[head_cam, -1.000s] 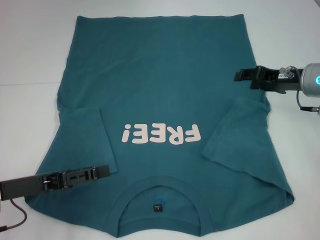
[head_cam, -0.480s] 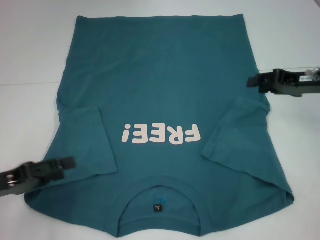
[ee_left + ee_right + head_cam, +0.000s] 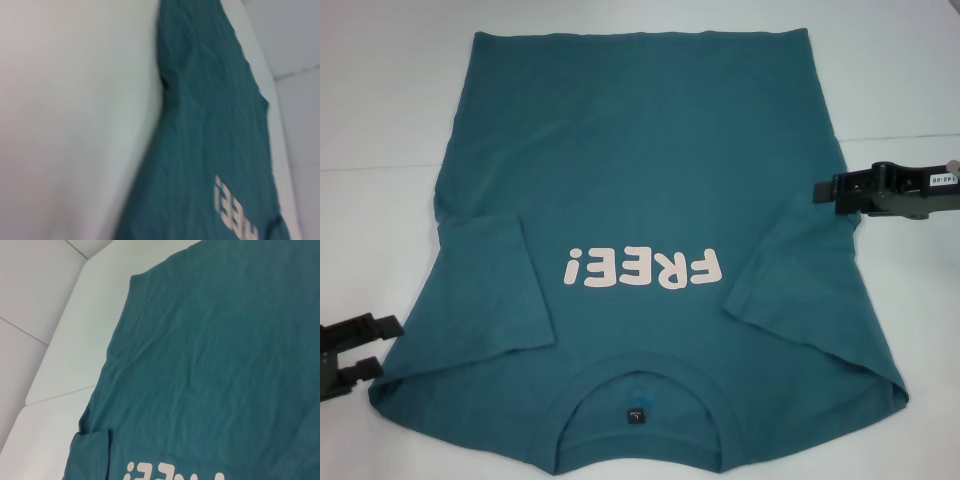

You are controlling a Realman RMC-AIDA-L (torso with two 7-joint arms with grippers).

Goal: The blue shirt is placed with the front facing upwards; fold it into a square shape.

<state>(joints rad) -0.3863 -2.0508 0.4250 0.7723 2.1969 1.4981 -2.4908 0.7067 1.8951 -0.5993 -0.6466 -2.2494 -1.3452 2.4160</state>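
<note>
Now blue shirt [image 3: 650,200] flat, sleeves folded in; left gripper [image 3: 365,345] fingers apart, right gripper [image 3: 835,190] unclear.

I saw a white table [image 3: 380,120] filling the head view | a thin seam line [image 3: 370,168] ran across it from 9 to 3 o'clock | light was even, soft, no hard shadows.
</note>
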